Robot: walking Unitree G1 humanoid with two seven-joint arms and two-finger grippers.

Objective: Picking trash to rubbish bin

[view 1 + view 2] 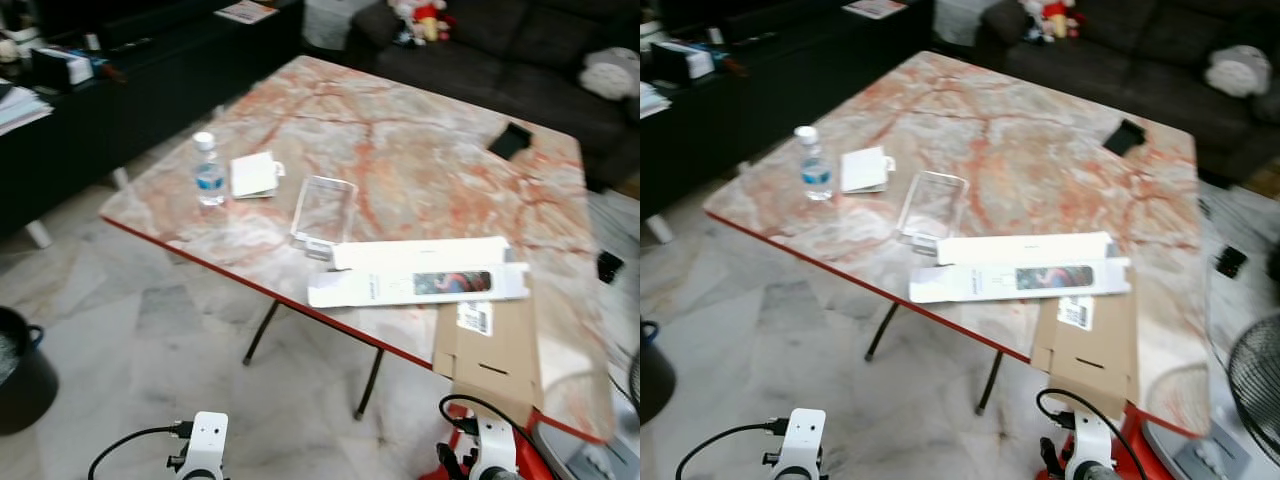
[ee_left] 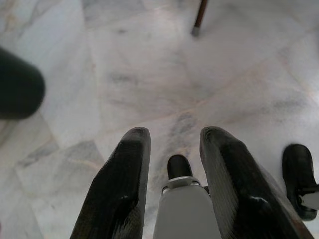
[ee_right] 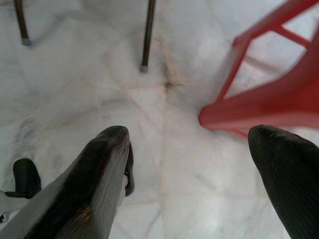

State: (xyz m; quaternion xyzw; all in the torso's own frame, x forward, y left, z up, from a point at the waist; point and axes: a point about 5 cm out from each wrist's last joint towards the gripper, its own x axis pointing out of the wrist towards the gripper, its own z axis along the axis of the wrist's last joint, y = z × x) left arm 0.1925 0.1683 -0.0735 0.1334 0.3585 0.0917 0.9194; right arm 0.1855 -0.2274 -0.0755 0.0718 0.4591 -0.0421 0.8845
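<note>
on the marble-patterned table top stood a small clear water bottle (image 1: pixel 208 170) with a white cap and blue label, upright near the left edge. just beside it lay a flat white packet (image 1: pixel 254 174). a clear plastic tray (image 1: pixel 323 211) sat further in, touching a long flattened white box (image 1: pixel 418 272), which overlapped a flattened brown cardboard box (image 1: pixel 490 352) hanging over the near edge. a black bin (image 1: pixel 18 372) stood on the floor, well apart.

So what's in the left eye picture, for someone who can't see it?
A pink-veined marble table holds a clear plastic water bottle, a small white box, a clear plastic tray, a long flattened white carton and flat brown cardboard. A black bin stands on the floor.
</note>
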